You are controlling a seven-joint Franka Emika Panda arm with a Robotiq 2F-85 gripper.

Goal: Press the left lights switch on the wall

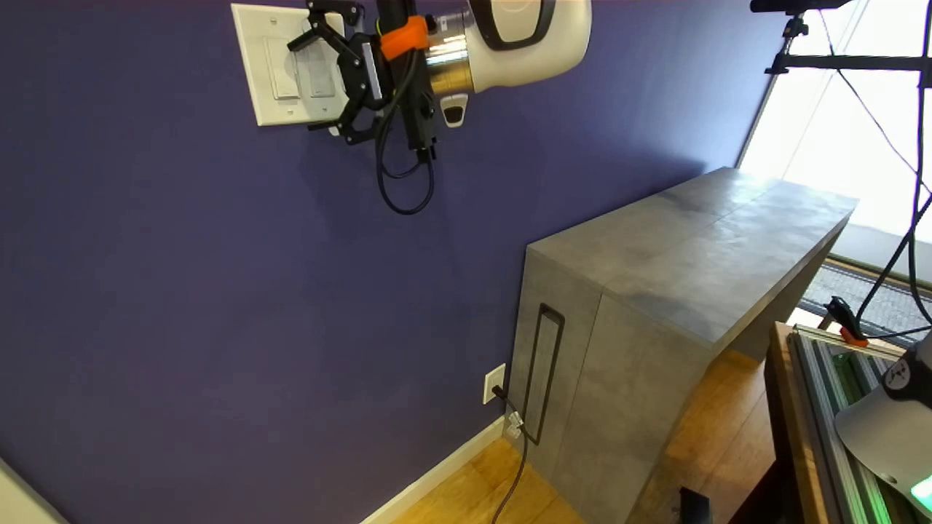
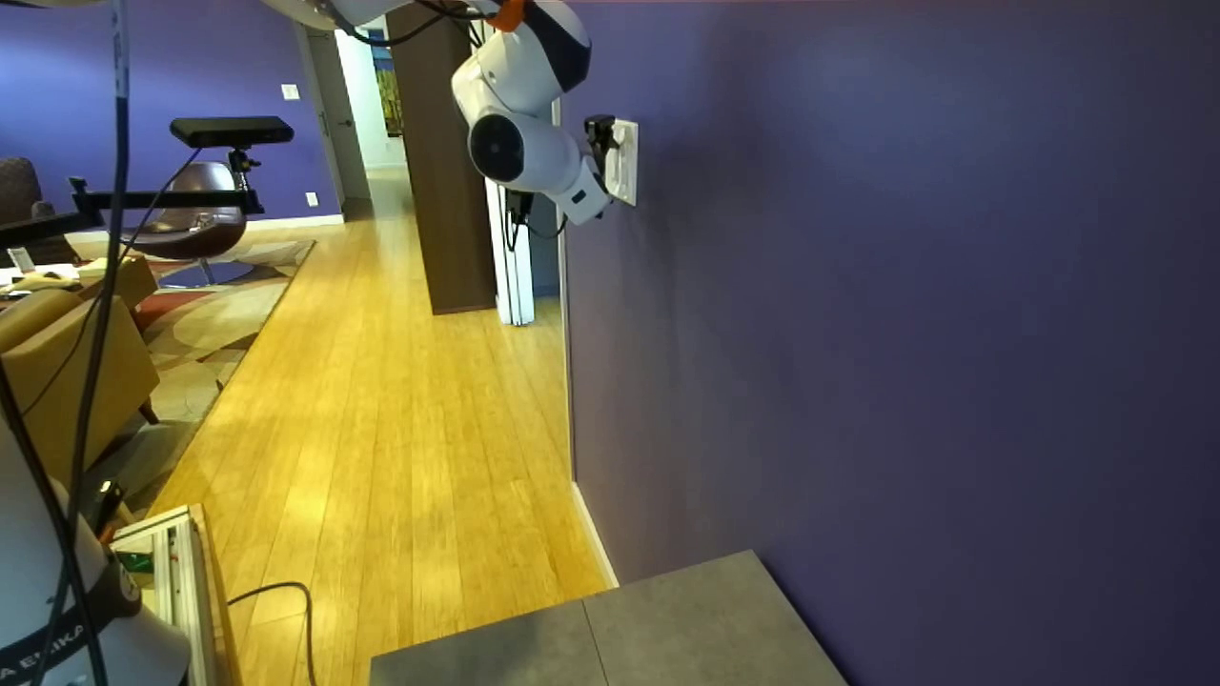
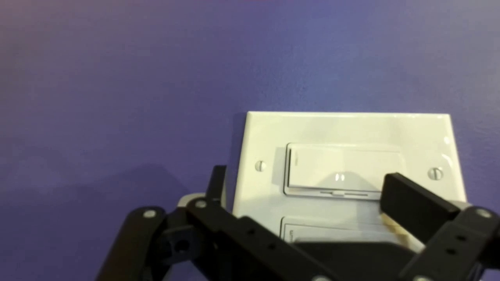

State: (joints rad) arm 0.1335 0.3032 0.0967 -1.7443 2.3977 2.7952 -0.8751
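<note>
Wrist view and both exterior views are each given over in large part to the deep purple wall. Yellowish wooden floor covers much of the left half of an exterior view. A grey desk stands along the wall, right of centre in an exterior view. The white robot arm shows at the upper middle of an exterior view, its end close to the wall. Its black gripper occupies the bottom of the wrist view, fingers well apart. One fingertip lies just left of the white double plate, the other in front of the plate's right part; whether either touches it cannot be told. Low in an exterior view, beside the desk, is a white outlet. The left lights switch, a narrow white rocker paddle, is the upper of two in the wrist view, right of centre, its lower right corner hidden behind a fingertip. Below it, the right-hand twin is mostly covered by the gripper.
</note>
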